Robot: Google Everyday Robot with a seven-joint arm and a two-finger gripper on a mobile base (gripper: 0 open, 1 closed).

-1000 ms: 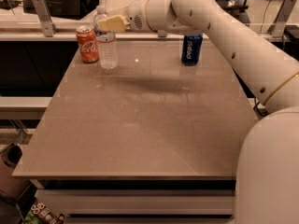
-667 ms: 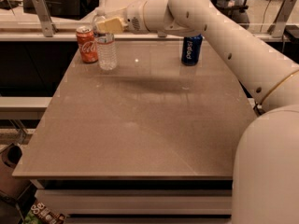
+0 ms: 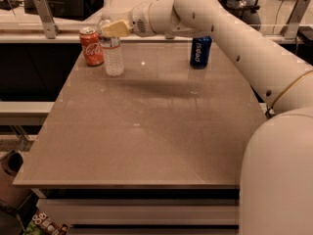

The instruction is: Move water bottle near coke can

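Observation:
The water bottle (image 3: 113,57), clear ribbed plastic with a white cap, stands upright on the table at the far left. The red coke can (image 3: 91,46) stands right beside it on its left, almost touching. My gripper (image 3: 115,29) reaches in from the right and sits at the bottle's neck, covering its upper part just under the cap.
A blue Pepsi can (image 3: 200,52) stands at the far right of the brown table (image 3: 146,131). A raised ledge with metal brackets (image 3: 44,14) runs behind the table. My white arm (image 3: 234,38) spans the right side above the table.
The arm's elbow has shifted slightly left. The gripper stays at the bottle's neck, the bottle has come down slightly, and the coke can has not visibly moved.

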